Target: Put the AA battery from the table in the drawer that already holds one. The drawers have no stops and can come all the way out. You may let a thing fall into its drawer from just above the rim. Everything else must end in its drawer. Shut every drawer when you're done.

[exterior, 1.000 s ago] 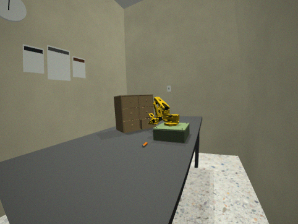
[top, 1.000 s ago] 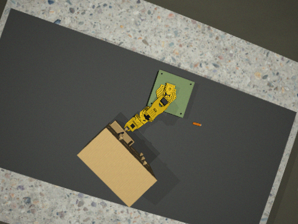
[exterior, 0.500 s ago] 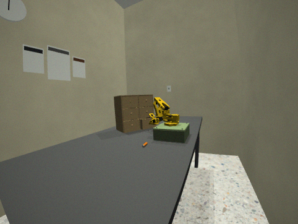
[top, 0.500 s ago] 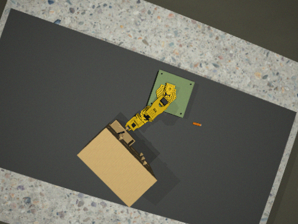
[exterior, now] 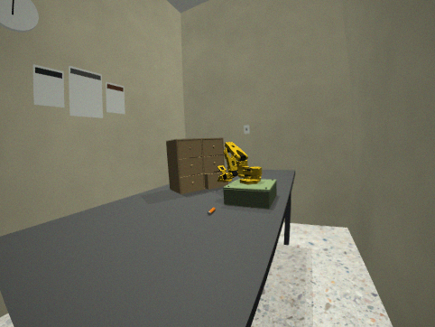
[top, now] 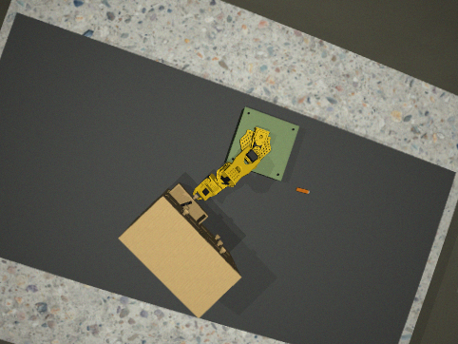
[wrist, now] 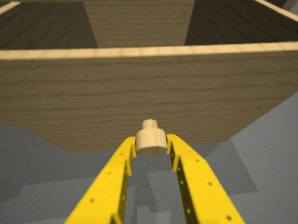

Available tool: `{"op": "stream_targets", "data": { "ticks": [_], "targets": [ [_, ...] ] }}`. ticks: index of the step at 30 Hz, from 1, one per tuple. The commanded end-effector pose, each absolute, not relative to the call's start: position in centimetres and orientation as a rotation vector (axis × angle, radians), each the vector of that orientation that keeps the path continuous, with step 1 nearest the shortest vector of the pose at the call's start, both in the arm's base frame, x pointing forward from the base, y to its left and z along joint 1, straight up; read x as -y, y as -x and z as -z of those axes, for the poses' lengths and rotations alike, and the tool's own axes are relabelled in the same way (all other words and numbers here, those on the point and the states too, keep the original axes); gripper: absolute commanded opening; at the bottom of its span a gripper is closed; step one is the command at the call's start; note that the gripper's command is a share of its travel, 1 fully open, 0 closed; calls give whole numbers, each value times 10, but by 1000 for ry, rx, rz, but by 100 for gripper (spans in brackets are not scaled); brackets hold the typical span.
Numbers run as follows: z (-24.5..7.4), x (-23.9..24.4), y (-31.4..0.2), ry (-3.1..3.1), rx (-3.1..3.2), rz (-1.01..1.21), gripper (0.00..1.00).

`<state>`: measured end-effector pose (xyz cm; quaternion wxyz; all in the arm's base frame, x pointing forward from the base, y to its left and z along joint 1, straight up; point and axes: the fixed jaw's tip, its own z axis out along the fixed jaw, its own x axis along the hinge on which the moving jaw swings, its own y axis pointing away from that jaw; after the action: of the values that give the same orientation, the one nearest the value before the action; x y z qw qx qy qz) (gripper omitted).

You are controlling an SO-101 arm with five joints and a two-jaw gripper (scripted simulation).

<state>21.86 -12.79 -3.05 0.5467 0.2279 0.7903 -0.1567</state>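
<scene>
Orange AA battery (top: 302,191) — lengthwise left-right, fingers clamping drawer knob (wrist: 150,137)

Three wall posters (exterior: 85,91) (clock (exterior: 18,14) above)
</scene>
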Motion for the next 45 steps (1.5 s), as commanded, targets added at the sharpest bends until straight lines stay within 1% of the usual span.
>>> {"op": "stream_targets", "data": {
  "ticks": [1,45],
  "targets": [
    [29,127,-216,-540,-1861,374,0],
    [29,120,-203,-555,-1894,369,0]
  ]
}}
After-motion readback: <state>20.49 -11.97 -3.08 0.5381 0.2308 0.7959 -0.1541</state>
